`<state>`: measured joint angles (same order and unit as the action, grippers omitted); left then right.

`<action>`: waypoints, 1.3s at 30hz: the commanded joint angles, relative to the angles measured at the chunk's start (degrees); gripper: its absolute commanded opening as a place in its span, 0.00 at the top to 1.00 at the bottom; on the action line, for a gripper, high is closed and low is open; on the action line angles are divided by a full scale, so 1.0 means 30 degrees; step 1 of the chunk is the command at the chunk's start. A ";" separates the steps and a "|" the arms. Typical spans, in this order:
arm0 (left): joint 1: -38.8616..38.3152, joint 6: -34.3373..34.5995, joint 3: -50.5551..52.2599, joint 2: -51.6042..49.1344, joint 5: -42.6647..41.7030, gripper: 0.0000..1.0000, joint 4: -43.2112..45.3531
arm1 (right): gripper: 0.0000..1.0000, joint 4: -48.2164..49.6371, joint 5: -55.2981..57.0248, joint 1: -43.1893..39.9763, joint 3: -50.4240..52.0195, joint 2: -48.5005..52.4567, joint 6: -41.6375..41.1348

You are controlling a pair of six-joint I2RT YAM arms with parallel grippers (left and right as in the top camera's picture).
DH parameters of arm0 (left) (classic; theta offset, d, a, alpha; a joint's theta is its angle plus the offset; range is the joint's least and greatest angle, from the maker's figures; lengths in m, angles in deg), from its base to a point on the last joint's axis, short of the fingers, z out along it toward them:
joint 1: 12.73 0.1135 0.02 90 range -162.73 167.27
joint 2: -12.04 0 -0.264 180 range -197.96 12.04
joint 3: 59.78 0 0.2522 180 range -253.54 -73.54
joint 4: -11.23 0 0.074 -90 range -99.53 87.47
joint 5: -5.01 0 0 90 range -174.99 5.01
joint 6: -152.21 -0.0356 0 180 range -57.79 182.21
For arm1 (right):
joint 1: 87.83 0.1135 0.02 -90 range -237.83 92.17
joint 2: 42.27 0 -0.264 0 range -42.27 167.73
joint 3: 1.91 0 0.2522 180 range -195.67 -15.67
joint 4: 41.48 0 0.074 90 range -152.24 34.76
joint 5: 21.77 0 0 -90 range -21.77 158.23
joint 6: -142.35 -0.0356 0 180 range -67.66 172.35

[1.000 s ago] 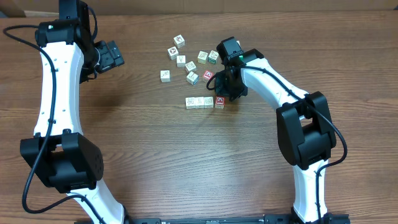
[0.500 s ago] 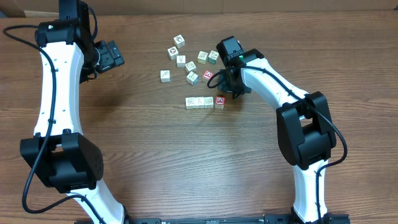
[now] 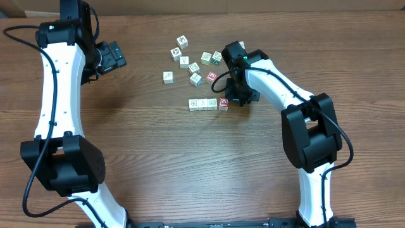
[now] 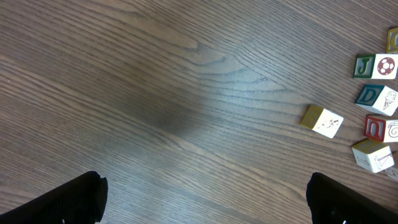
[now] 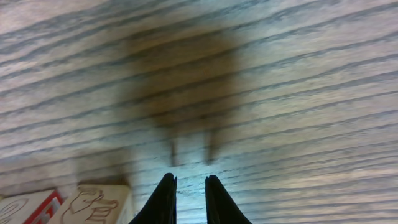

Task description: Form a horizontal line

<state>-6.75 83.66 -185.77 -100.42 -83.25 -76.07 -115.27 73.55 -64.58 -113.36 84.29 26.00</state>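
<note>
The horizontal line (image 3: 208, 104) is a row of four small cubes, three pale-faced touching edge to edge and a red-faced one (image 3: 223, 103) a small gap apart at its right end. My right gripper (image 3: 238, 98) hangs just right of the red cube, apart from it. In the right wrist view its fingers (image 5: 189, 200) are nearly together with nothing between them, and a pale cube (image 5: 93, 204) and a red-edged cube (image 5: 28, 208) sit at the lower left. My left gripper (image 3: 118, 57) is open and empty at the far left, its fingers wide apart in the left wrist view (image 4: 202, 199).
Several loose picture cubes (image 3: 193, 68) lie scattered behind the row, the nearest a red one (image 3: 212, 76). Some of them show at the right edge of the left wrist view (image 4: 322, 121). The wood table (image 3: 190, 164) extends toward the front.
My right gripper has shifted slightly right and toward the front, away from the red end cube. The row and the left arm have not moved.
</note>
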 commanded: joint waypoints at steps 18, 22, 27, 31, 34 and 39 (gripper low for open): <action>-0.0255 0.0131 -0.0124 0.0087 -0.0087 0.00 0.0029 | 0.88 0.0036 -0.2397 -0.0044 0.0080 -0.0685 -0.0058; -0.0255 0.0138 -0.0124 0.0087 -0.0087 0.00 0.0029 | 0.88 0.0029 -0.2397 -0.0036 0.0080 -0.0678 -0.0058; -0.0255 0.0138 -0.0124 0.0087 -0.0087 0.00 0.0029 | 0.88 0.0080 -0.2397 -0.0036 0.0080 -0.0685 -0.0058; -0.0255 0.0138 -0.0124 0.0087 -0.0080 0.00 0.0029 | 0.88 0.0219 -0.2812 -0.0036 0.0080 -0.0678 -0.0058; -0.0255 0.0131 -0.0124 0.0087 -0.0087 0.00 0.0022 | 0.87 0.0321 -0.2900 -0.0036 0.0080 -0.0685 -0.0058; -0.0255 0.0138 -0.0124 0.0087 -0.0080 0.01 0.0029 | 0.87 0.0554 -0.2900 -0.0036 0.0080 -0.0678 -0.0066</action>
<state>-6.75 83.66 -185.77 -100.42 -83.27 -76.07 -113.89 65.42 -64.58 -113.36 84.29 25.97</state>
